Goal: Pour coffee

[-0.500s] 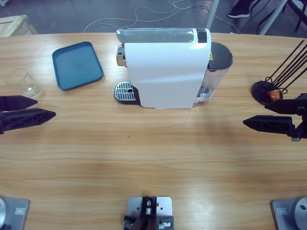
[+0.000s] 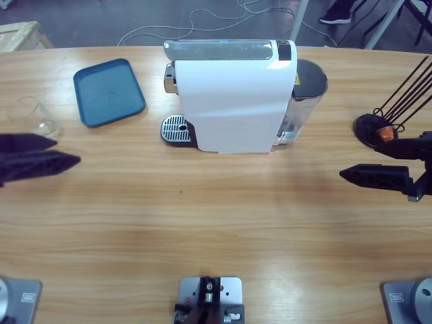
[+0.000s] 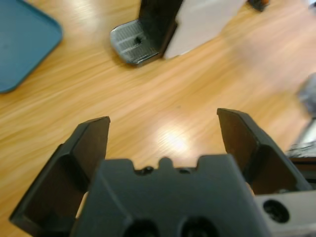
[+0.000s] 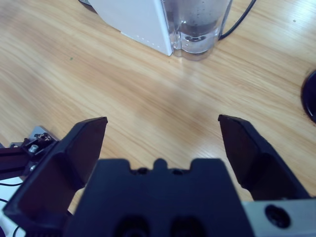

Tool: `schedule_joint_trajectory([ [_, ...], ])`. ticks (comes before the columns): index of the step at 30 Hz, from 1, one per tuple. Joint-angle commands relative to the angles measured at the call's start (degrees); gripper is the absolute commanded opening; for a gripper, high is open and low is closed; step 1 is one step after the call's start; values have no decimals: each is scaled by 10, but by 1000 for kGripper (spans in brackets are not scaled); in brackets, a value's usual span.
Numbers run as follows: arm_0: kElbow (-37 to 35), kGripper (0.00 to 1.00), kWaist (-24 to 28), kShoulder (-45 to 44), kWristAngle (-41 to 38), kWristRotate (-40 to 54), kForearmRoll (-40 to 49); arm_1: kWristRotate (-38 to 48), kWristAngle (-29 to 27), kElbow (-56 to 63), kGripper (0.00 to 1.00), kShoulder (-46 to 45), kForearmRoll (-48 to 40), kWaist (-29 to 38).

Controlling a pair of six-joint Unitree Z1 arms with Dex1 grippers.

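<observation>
No coffee shows in any view. A white coffee machine (image 2: 233, 101) stands at mid table with its metal drip tray (image 2: 177, 128) facing left. A small clear glass (image 2: 37, 118) sits near the left edge and looks empty. Just below the glass, my left gripper (image 2: 66, 152) is open and holds nothing; its wrist view looks over its spread jaws (image 3: 165, 121) toward the drip tray (image 3: 133, 37). My right gripper (image 2: 361, 162) is open at the right edge, also holding nothing. Its wrist view (image 4: 163, 123) faces the machine's water tank (image 4: 197, 24).
A blue tray (image 2: 108, 91) lies left of the machine. A black capsule stand (image 2: 374, 128) with thin rods holds a small orange capsule (image 2: 385, 133) at the right edge, just above my right gripper. Bare wood spreads in front of the machine.
Both grippers have crept a little toward the middle of the table. Nothing else has moved.
</observation>
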Motion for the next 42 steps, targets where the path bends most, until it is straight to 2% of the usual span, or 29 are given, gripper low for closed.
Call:
schedule_joint_trajectory([
  [1,-138,717,74,111,-172,-225,-105,6,-9,13,973,9,-4,-2],
  [4,-135,692,109,155,-180,-324,-161,6,-9,15,973,4,-4,-2],
  [10,-93,692,112,241,-227,-489,-295,6,-9,16,964,3,-4,-2],
  [14,-97,692,111,298,-297,-504,-376,5,-10,16,964,2,-4,-2],
  [33,-76,692,109,371,-297,-517,-441,0,-9,18,959,-2,-5,-2],
  [42,-75,692,91,393,-297,-524,-470,0,-9,18,954,0,-5,-2],
])
